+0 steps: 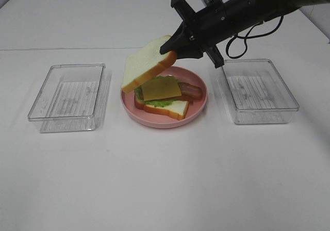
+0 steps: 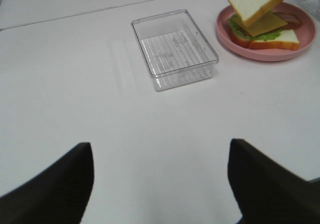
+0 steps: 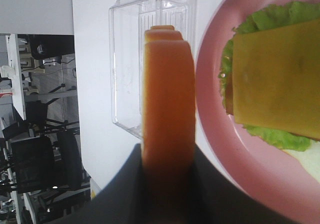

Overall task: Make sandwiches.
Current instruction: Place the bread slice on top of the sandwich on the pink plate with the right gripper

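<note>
The left gripper [image 2: 160, 184] hangs wide open over bare tabletop [image 1: 165, 179], holding nothing; farther on, a sandwich lies on a pink plate [image 1: 198, 104] between two clear boxes; the right gripper [image 1: 178, 49] clamps a tilted bread slice [image 1: 147, 63] by its crust above the stack.

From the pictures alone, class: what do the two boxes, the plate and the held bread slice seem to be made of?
Left box and right box: clear hard plastic, ribbed floors visible through the walls. Plate: probably matte pink plastic, evenly coloured. Bread slice in the right gripper: likely toy foam or plastic, too smooth and uniform for real bread.
</note>
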`<state>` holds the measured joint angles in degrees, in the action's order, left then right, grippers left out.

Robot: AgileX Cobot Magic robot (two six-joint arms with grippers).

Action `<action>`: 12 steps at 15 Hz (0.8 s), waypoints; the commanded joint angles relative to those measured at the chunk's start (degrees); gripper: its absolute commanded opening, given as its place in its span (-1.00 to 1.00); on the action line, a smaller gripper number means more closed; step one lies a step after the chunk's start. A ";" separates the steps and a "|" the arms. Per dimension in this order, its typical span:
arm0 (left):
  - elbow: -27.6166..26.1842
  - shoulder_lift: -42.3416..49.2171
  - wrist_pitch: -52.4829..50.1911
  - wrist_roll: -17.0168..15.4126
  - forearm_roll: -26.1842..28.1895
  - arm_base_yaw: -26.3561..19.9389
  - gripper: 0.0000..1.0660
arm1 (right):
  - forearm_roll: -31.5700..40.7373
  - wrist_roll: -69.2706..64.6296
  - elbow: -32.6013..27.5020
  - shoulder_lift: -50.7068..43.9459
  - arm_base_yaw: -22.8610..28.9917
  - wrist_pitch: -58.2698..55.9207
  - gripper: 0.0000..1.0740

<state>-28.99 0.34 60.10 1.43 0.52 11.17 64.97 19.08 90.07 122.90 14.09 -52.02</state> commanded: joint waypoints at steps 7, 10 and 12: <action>0.34 1.26 -0.52 0.00 0.11 0.11 0.35 | -1.60 1.03 -0.17 4.24 0.00 5.21 -1.00; 0.34 1.26 -0.52 0.00 0.11 0.11 0.35 | -2.52 0.52 -0.17 4.24 0.00 5.50 -1.00; 0.34 1.26 -0.52 0.00 0.11 0.11 0.35 | -4.81 -0.97 -0.17 4.24 0.00 5.50 -0.92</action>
<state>-28.99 0.34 60.10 1.43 0.52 11.17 60.91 18.22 89.95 127.37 14.09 -46.64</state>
